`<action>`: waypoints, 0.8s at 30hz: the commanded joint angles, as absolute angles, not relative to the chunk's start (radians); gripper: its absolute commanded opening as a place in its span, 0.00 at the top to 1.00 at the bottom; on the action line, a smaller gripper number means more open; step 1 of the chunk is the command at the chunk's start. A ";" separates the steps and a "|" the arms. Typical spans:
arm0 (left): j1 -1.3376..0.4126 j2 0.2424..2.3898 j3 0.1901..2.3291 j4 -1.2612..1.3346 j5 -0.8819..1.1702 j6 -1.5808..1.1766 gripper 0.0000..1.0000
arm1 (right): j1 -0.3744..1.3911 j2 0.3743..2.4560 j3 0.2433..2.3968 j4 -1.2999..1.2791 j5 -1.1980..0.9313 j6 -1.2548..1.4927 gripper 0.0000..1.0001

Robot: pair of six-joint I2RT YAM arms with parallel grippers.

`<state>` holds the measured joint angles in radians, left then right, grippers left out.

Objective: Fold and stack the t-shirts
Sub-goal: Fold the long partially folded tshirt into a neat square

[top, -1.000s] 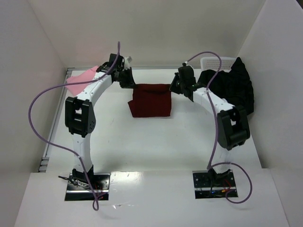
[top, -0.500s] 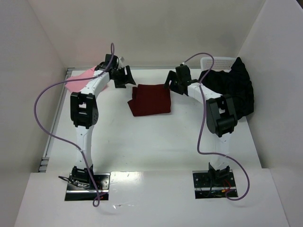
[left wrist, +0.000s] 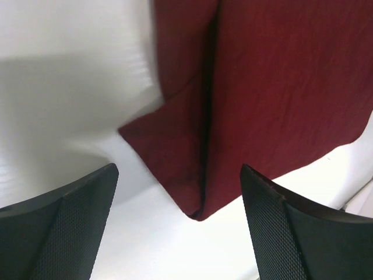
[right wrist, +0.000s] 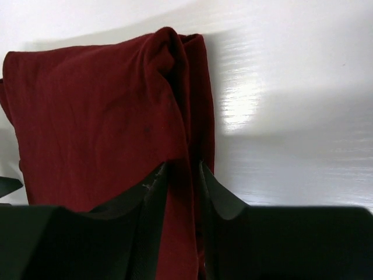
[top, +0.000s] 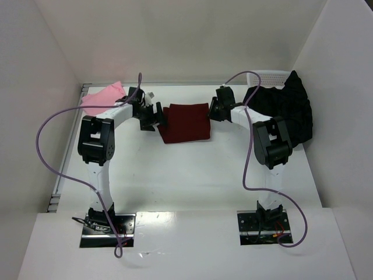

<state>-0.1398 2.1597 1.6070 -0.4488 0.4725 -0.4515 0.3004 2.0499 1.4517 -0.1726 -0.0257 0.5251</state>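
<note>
A dark maroon t-shirt (top: 185, 122) lies folded into a rectangle at the middle back of the table. My left gripper (top: 156, 116) hovers at its left edge, open; in the left wrist view the folded corner of the maroon t-shirt (left wrist: 262, 87) sits between the wide-apart fingers (left wrist: 70, 227), untouched. My right gripper (top: 213, 111) is at the shirt's right edge. In the right wrist view the right gripper (right wrist: 183, 166) has its jaws drawn in on a raised fold of the maroon t-shirt (right wrist: 99, 111). A pink t-shirt (top: 105, 96) lies at the back left. A black t-shirt (top: 285, 108) is heaped at the back right.
A white mesh basket (top: 268, 76) stands at the back right, and the black cloth spills over it. White walls close in the table at the back and both sides. Purple cables loop from both arms.
Both arms came down from the shirt's back edge to its left and right sides. Both grippers opened; the right one has since closed in on the shirt's right fold.
</note>
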 commanded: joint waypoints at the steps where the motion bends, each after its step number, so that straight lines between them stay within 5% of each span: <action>1: -0.153 2.109 1.546 -0.339 0.497 -0.468 0.07 | 0.295 2.003 1.443 -0.129 -0.044 0.511 0.67; 19: -0.258 2.129 1.428 -0.124 0.281 -0.724 0.07 | 0.295 2.025 1.442 -0.115 -0.094 0.511 0.66; 24: -0.268 2.147 1.428 -0.115 0.272 -0.744 0.19 | 0.295 2.025 1.433 -0.115 -0.103 0.502 0.66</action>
<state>-0.2638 2.1223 1.4590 -0.0963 0.3191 -0.7162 0.3004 2.0426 1.4235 -0.1497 -0.0917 0.5236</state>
